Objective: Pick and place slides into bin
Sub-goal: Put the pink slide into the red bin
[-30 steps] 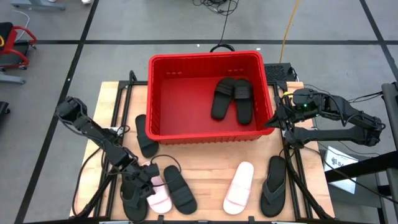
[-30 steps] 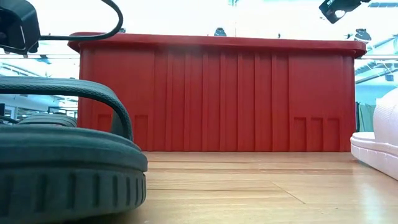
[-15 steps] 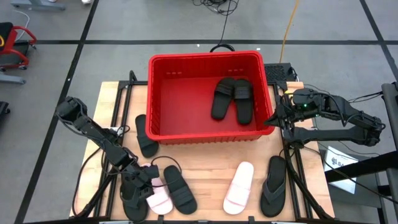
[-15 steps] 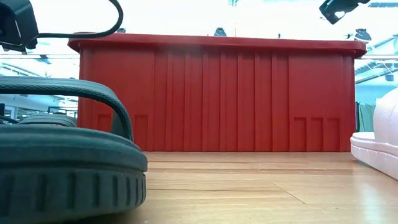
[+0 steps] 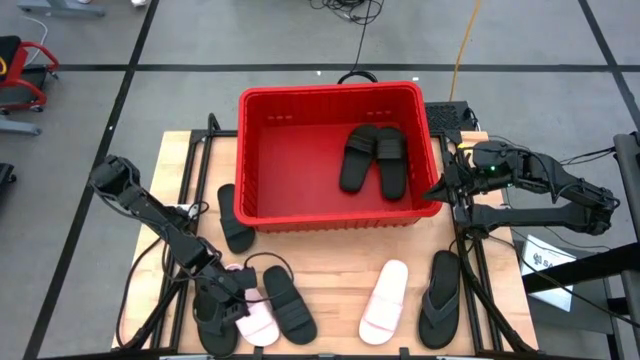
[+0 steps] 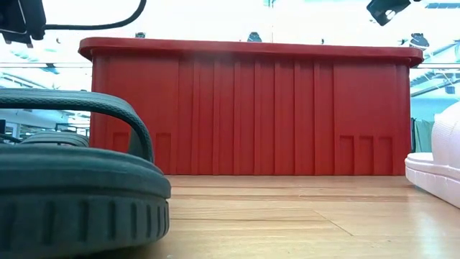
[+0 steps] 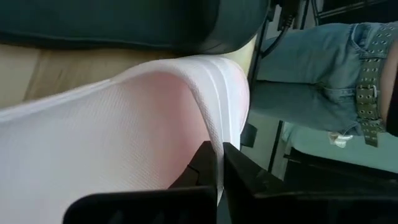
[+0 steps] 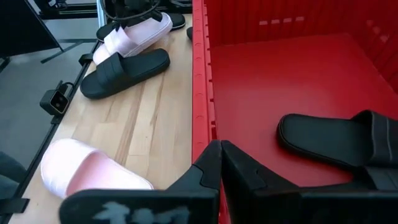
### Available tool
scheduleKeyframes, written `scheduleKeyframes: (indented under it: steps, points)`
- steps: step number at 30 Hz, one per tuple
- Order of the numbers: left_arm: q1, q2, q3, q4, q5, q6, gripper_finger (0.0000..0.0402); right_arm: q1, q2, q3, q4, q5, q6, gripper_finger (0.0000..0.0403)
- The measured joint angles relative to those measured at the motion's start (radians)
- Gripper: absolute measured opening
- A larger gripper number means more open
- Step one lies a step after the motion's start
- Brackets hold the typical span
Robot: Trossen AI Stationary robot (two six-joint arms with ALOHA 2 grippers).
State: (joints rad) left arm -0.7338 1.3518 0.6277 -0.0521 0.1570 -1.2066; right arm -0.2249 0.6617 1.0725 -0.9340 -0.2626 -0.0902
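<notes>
Red plastic bin (image 5: 340, 222) at the wooden table's (image 5: 335, 262) far middle, two black slides (image 5: 358, 160) inside, side by side. Six more sandals out on the boards: one black slide (image 5: 234, 218) just left of the bin, two black flip-flops (image 5: 440, 298), another black slide (image 5: 290, 306), two pale pink slides (image 5: 384, 302). Left gripper (image 5: 228, 297) low at the near left corner, fingers clamped on the strap edge of one pink slide. Right gripper (image 5: 437, 193) at the bin's right rim, fingers together, holding nothing.
</notes>
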Motion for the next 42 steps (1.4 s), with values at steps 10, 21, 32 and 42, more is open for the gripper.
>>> scheduleKeyframes:
  steps: [10, 21, 32, 42]
  points:
    - [0.000, -0.082, 0.001, 0.000, -0.006, -0.037, 0.0001, 0.000, 0.000, 0.000, 0.002, 0.000, -0.003, 0.0000]
    - [0.000, -0.257, 0.002, -0.015, -0.075, -0.079, 0.0000, 0.000, 0.000, 0.000, 0.003, -0.001, -0.021, 0.0000]
    - [0.000, -0.374, 0.002, 0.089, -0.224, -0.005, 0.0000, 0.001, 0.000, 0.000, 0.045, -0.004, -0.027, 0.0000]
    - [0.014, -0.385, 0.002, 0.303, -0.355, 0.119, 0.0000, 0.001, 0.001, 0.000, 0.050, -0.005, -0.034, 0.0000]
